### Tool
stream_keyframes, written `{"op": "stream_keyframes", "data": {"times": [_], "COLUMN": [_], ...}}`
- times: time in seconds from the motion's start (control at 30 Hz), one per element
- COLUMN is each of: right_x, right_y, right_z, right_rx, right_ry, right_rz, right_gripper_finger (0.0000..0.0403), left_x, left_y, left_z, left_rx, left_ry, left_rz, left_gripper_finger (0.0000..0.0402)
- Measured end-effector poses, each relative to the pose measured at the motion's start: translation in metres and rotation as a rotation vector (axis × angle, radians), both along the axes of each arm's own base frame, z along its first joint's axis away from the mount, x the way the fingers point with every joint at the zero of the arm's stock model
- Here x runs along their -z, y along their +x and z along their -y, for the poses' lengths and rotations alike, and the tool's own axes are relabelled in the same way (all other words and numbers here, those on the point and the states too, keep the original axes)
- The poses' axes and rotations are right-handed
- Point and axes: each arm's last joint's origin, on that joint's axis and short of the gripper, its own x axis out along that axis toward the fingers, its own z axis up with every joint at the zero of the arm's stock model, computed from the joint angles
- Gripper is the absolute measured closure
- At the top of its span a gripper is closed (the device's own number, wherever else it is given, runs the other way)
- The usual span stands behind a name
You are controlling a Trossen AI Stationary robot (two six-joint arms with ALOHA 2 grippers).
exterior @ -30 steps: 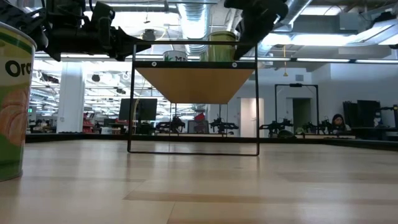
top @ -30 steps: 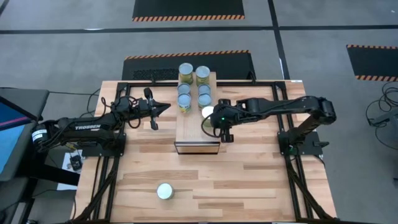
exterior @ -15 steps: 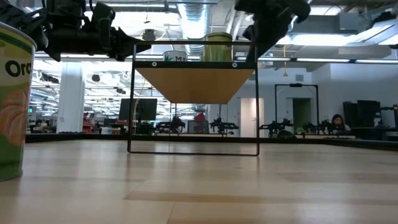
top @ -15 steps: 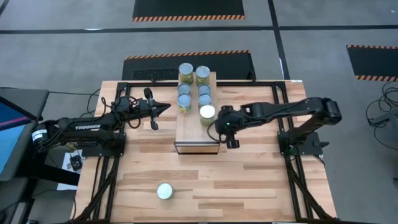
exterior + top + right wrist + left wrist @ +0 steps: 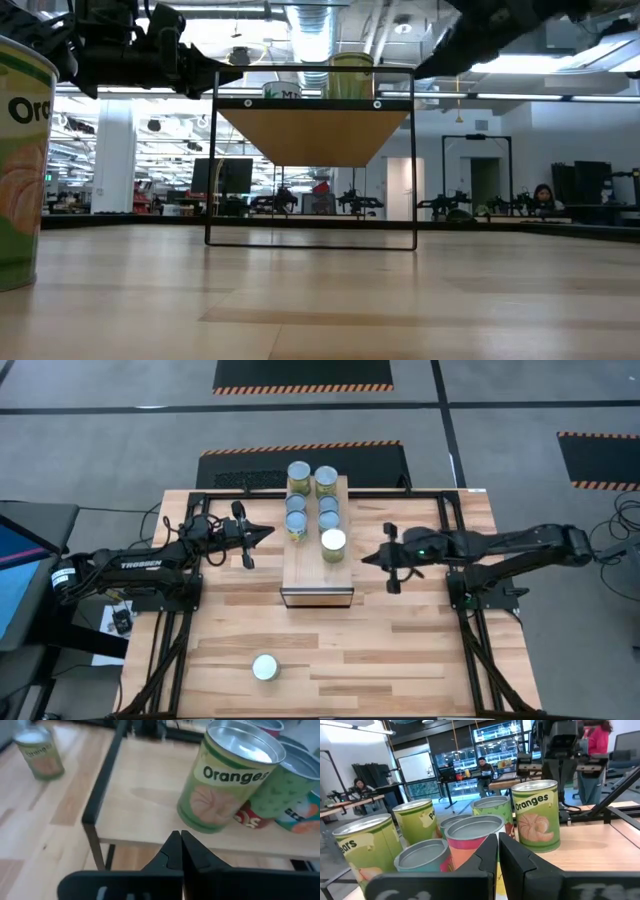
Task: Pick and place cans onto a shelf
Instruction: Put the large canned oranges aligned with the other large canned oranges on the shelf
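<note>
The shelf (image 5: 318,575) is a long light-wood platform on a black frame at the table's middle; the low view shows it from below (image 5: 312,130). Several cans stand upright on it, the nearest an Oranges can (image 5: 333,545), which also shows in the right wrist view (image 5: 232,780). One more can (image 5: 265,667) stands on the tabletop near the front edge and looms at the low view's left (image 5: 20,165). My right gripper (image 5: 370,557) is shut and empty, right of the shelf. My left gripper (image 5: 262,535) is shut and empty, left of the shelf's cans (image 5: 497,847).
The shelf's near end (image 5: 145,805) is bare wood. Black frame rails (image 5: 450,510) run along the table's left and right sides. The room beyond holds desks and people, far from the table.
My right gripper has drawn back from the Oranges can on the shelf toward the table's right edge, and now hangs clear of the shelf. The can stays upright where it stood. My left arm has kept still.
</note>
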Motion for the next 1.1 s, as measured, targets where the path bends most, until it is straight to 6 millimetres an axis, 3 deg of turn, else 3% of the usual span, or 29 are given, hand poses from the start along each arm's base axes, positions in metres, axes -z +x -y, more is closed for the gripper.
{"op": "stream_keyframes", "data": {"times": [0.23, 0.53, 0.8, 0.97, 1.1], "right_x": [0.040, 0.074, 0.073, 0.078, 0.082], "right_y": [-0.022, -0.036, -0.036, -0.032, -0.031], "right_z": [0.008, 0.006, 0.007, 0.007, 0.008], "right_rx": [0.026, 0.022, 0.019, 0.016, 0.017], "right_ry": [0.029, 0.033, 0.009, 0.001, -0.007], "right_rz": [0.198, 0.371, 0.408, 0.389, 0.364], "right_gripper_finger": [0.0395, 0.0393, 0.0397, 0.0393, 0.0395], "left_x": [-0.013, -0.028, -0.048, -0.043, -0.038], "left_y": [0.008, 0.020, 0.004, -0.004, -0.003], "left_z": [0.006, 0.038, 0.068, 0.083, 0.097], "left_rx": [0.050, -0.018, -0.094, -0.144, -0.145], "left_ry": [-0.051, -0.176, -0.474, -0.714, -0.794], "left_rz": [-0.014, -0.429, -0.748, -0.823, -0.863], "left_gripper_finger": [0.0395, 0.0395, 0.0395, 0.0390, 0.0366]}}
